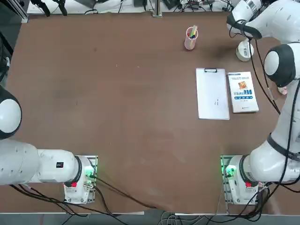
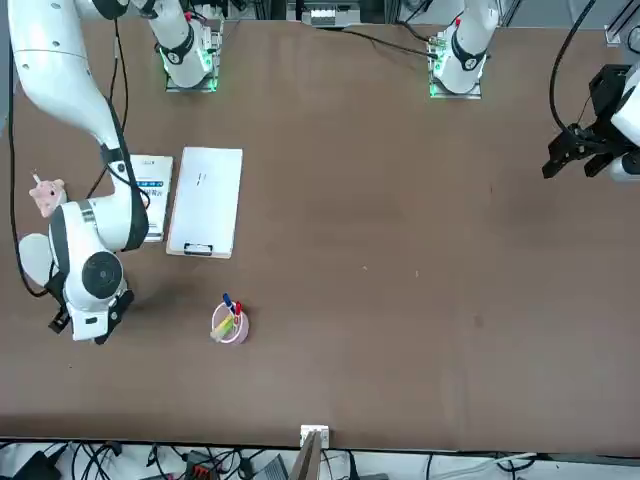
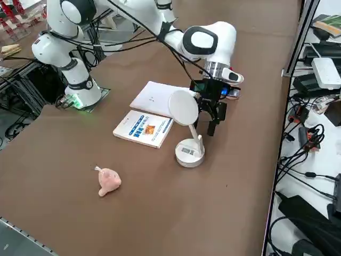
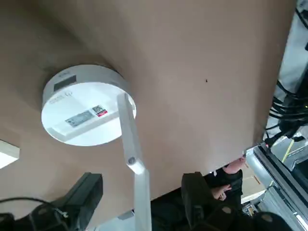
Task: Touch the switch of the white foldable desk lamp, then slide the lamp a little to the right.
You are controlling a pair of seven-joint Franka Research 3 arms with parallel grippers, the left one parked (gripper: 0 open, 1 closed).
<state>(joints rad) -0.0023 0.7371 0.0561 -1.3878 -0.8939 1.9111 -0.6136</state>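
— Where was the right gripper [image 3: 212, 118], and how did its jaws stand?

— It hung above the table beside the white foldable desk lamp [image 3: 187, 140], fingers [image 4: 85, 192] spread wide with the lamp's thin arm [image 4: 131, 139] rising between them, touching neither.

— And the lamp itself?

— Its round base [image 4: 83, 111] stood on the brown table [image 1: 117, 93] near the far right corner, just beyond the booklet [image 1: 242, 92] and clipboard [image 1: 212, 93]. The pink pen cup [image 1: 191, 38] stood well apart.

white foldable desk lamp [image 3: 187, 130], upright, unfolded
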